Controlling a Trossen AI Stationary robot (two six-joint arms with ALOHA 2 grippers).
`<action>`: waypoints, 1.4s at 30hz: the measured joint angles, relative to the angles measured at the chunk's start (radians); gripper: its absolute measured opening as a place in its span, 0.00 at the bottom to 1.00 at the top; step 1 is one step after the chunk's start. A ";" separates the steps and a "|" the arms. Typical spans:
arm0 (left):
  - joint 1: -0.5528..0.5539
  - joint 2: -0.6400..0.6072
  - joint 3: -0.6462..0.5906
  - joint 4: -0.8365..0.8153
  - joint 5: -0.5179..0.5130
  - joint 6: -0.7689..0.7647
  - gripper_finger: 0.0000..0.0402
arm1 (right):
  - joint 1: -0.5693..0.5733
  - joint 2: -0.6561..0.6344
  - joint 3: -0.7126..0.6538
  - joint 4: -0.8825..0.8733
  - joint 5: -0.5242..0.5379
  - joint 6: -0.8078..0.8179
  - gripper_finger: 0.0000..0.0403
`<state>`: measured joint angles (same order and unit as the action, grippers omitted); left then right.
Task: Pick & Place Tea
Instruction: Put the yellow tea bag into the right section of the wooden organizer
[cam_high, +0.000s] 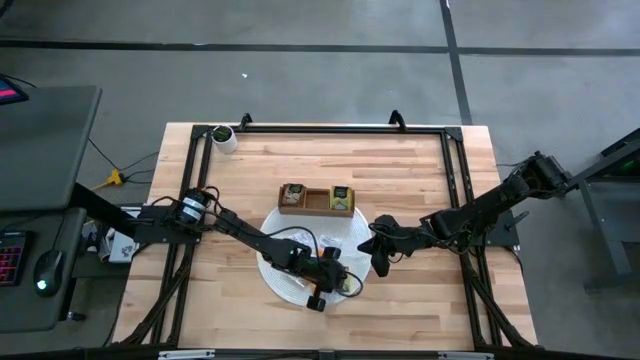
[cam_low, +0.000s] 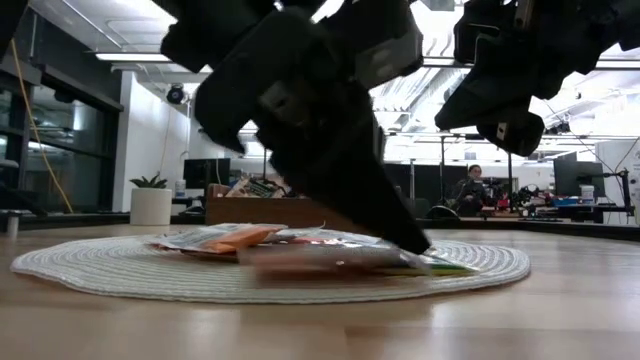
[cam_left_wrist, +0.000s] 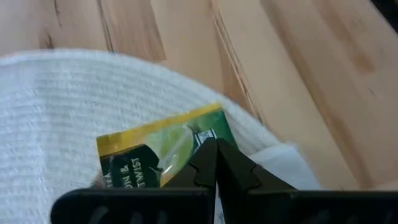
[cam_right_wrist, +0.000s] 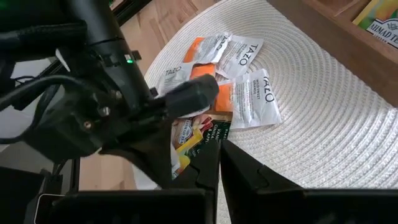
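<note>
1. From the high view you see the left gripper (cam_high: 322, 290) low over the near part of the round white woven mat (cam_high: 275, 278), and the right gripper (cam_high: 380, 258) hanging just beside the mat's right edge. The wooden tray (cam_high: 316, 201) sits behind the mat with packets in its end compartments.
2. In the low view the tea packets (cam_low: 300, 248) lie in a loose heap on the mat, and the left gripper's tip comes down onto the heap.
3. Your left wrist view shows the left fingers (cam_left_wrist: 233, 168) closed tip to tip over a green-and-yellow tea packet (cam_left_wrist: 155, 149) lying at the mat's edge; you cannot tell whether it is pinched.
4. Your right wrist view shows the right fingers (cam_right_wrist: 242, 169) closed and empty above the mat, with orange-and-white Tazo packets (cam_right_wrist: 239, 81) beyond.
</note>
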<state>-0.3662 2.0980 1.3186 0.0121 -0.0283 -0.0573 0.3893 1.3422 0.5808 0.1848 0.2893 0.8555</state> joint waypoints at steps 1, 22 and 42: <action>0.003 0.007 0.006 0.001 0.003 0.000 0.00 | 0.000 0.000 0.000 0.000 0.000 0.000 0.03; 0.012 0.013 0.019 -0.077 -0.032 0.000 0.00 | 0.061 0.198 0.000 0.199 -0.094 0.193 0.36; 0.012 0.015 0.017 -0.083 -0.073 0.008 0.00 | -0.071 0.398 0.000 0.363 -0.238 0.332 0.59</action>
<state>-0.3538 2.1132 1.3361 -0.0711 -0.1013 -0.0491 0.3184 1.7401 0.5808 0.5483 0.0509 1.1870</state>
